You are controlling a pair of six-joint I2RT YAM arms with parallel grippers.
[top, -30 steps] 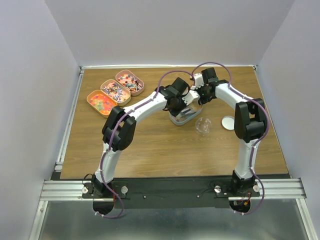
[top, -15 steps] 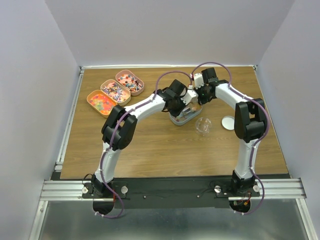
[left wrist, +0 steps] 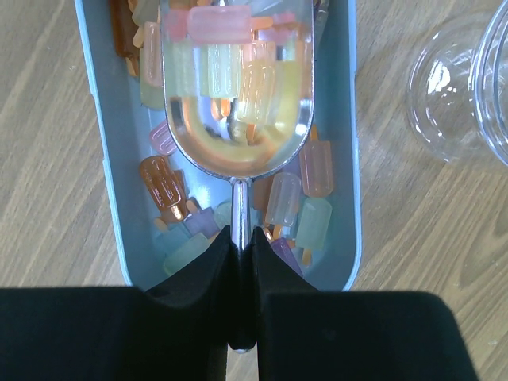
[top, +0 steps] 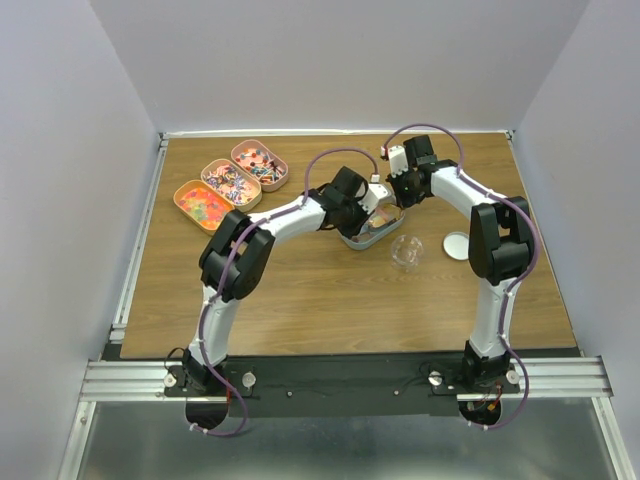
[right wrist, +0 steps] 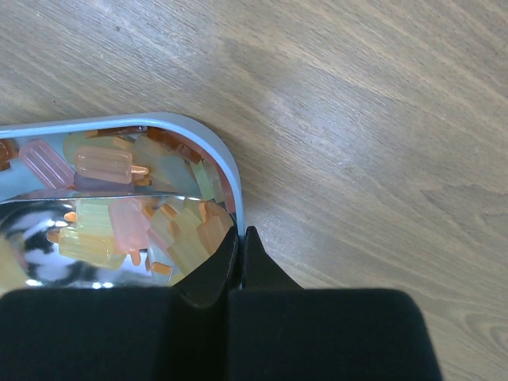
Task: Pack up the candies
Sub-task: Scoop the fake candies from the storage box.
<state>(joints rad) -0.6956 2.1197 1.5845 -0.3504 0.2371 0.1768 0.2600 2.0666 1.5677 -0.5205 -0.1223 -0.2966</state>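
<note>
A light blue oval tin (left wrist: 103, 159) holds several popsicle-shaped pastel candies (left wrist: 313, 226) in orange, yellow, pink and green. My left gripper (left wrist: 240, 234) is shut on the handle of the silver scoop (left wrist: 230, 155). The scoop is held over the tin with several candies (left wrist: 218, 24) in its bowl. My right gripper (right wrist: 240, 232) is shut on the tin's rim (right wrist: 214, 147) at one end. In the top view the left gripper (top: 358, 203) and the right gripper (top: 397, 195) meet over the tin (top: 365, 238) at mid table.
A clear plastic cup (top: 406, 250) lies just right of the tin, also in the left wrist view (left wrist: 452, 79). A white round lid (top: 457, 245) lies further right. Three pink oval tins of mixed candies (top: 231, 183) stand at the far left.
My left gripper has moved down with the scoop. The right gripper stays on the tin's rim.
</note>
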